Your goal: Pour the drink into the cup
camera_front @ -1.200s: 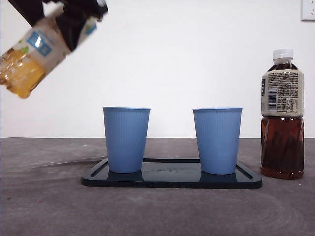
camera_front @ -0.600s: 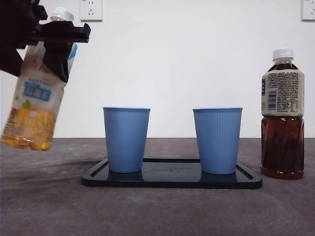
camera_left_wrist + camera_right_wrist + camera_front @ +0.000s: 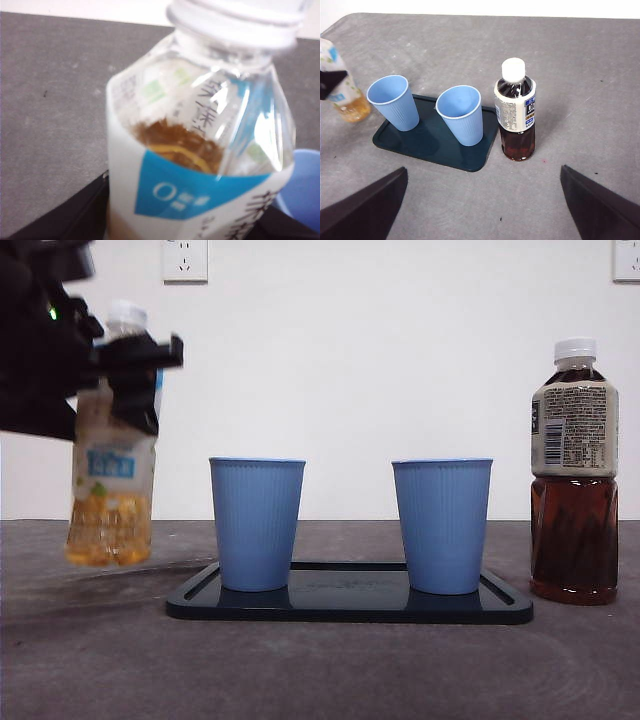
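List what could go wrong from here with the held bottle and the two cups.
1. The yellow drink bottle hangs upright in the left gripper, base apparently above the table; a weak hold might drop it.
2. The left blue cup stands close by on the tray; a sideways swing could topple it.
3. Its white cap seems on, so tilting would pour nothing.

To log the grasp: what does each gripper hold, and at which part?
The left gripper holds the yellow-drink bottle by its upper body, below the cap. The right gripper holds nothing.
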### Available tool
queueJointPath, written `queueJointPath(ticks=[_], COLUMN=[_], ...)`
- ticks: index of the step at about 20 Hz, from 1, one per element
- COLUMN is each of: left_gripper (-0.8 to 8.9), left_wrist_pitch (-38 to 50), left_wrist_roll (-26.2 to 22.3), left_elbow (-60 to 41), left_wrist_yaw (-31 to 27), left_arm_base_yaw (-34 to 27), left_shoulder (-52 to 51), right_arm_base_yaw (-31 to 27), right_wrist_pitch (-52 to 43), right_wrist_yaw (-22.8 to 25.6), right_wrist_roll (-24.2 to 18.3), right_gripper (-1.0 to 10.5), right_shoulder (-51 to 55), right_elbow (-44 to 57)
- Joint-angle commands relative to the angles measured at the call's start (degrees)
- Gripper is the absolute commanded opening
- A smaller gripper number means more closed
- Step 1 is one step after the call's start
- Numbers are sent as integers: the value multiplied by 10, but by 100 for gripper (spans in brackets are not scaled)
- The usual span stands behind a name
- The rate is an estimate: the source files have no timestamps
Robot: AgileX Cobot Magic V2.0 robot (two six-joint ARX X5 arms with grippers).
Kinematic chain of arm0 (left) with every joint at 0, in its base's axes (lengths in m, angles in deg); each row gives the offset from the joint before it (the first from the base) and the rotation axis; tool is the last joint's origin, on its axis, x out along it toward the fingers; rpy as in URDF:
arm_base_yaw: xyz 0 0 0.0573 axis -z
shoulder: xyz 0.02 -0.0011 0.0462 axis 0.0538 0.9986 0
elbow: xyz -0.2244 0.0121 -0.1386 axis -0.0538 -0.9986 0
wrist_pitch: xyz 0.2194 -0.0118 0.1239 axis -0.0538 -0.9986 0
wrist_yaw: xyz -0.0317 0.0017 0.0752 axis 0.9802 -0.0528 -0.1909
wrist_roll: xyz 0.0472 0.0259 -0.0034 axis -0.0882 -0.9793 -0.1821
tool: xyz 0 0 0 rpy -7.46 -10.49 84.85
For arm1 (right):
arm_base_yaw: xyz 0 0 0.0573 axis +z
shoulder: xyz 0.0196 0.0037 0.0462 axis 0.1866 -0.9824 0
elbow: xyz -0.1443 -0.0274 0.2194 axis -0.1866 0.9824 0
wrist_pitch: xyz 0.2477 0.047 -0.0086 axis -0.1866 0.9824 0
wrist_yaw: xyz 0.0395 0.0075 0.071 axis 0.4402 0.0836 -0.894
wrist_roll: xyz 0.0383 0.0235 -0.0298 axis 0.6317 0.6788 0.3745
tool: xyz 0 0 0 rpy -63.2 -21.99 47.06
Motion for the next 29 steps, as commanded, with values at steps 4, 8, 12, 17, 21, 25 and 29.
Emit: queueJointPath(ticks=[4, 8, 12, 17, 21, 25, 29], left_gripper=[213, 213, 214, 222, 321, 321, 420], left_wrist_pitch=[75, 75, 66, 42, 44, 45, 46], left_wrist_roll=[-19, -19, -12, 2, 3, 2, 2], left_elbow=[6, 6, 6, 6, 6, 6, 7], left_wrist_yaw=[6, 10, 10, 14, 18, 19, 19], left_arm_base_yaw=[-13, -13, -13, -13, -13, -13, -10], left_shoulder=[50, 63, 64, 66, 65, 65, 62], right_arm_base_yaw=[3, 3, 3, 3, 3, 3, 3], right_wrist_pitch=[-7, -7, -7, -7, -7, -7, -7], right_wrist_yaw=[1, 3, 2, 2, 2, 2, 3], right_wrist_roll=[10, 16, 23, 23, 23, 23, 23], right_gripper=[487, 487, 487, 487, 487, 487, 487], right_shoulder=[-1, -1, -1, -1, -1, -1, -1], right_elbow=[-9, -9, -9, -9, -9, -9, -9])
